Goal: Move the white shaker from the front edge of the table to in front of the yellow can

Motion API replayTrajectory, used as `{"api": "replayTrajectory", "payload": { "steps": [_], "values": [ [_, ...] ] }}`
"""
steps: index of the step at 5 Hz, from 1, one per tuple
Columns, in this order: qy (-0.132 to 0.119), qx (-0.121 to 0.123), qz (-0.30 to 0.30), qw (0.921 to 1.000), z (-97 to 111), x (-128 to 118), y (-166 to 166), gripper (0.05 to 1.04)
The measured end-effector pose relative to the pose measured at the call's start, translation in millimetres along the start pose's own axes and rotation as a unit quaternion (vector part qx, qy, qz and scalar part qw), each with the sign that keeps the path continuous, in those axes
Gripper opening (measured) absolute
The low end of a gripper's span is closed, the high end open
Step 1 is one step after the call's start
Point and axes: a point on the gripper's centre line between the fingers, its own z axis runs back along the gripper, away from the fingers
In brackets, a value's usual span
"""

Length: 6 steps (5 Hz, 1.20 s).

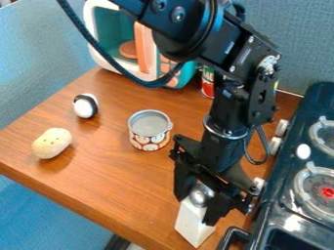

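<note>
shaker: white, straight-sided, with a silver domed top [194,222], near six o'clock by the table's front edge; its body leans slightly, and i cannot tell whether its base touches the wood.
gripper: black [199,200], hanging at about half past five, closed on the shaker from both sides of the dome; the narrower top probably suits this pinch and leaves the body free below.
cup: mushroom-printed, grey inside [150,130], upright near the centre, its open mouth up.
potato: pale with dark specks [52,143], at nine o'clock, lying on its long side, likely its steadiest rest.
round toy: white and black [85,106], between nine and ten o'clock.
microwave: toy, teal and orange [151,46], at eleven o'clock, against the back.
stove: dark, with burners [292,223], at four o'clock.
</note>
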Motion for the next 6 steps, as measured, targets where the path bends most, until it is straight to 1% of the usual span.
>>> {"api": "replayTrajectory", "payload": {
  "steps": [1,2,3,4,5,6],
  "values": [
    [-0.027,-0.008,0.005,0.9996,10,0,0,0.571],
    [-0.088,-0.025,0.016,0.9957,42,-3,5,0.570],
    [-0.111,-0.018,0.035,0.9930,68,10,27,0.570],
    [-0.112,-0.028,0.039,0.9926,78,43,37,0.570],
    [-0.108,-0.027,0.030,0.9933,81,75,43,0.570],
    [-0.099,-0.027,0.027,0.9943,73,101,41,0.570]
  ]
}}
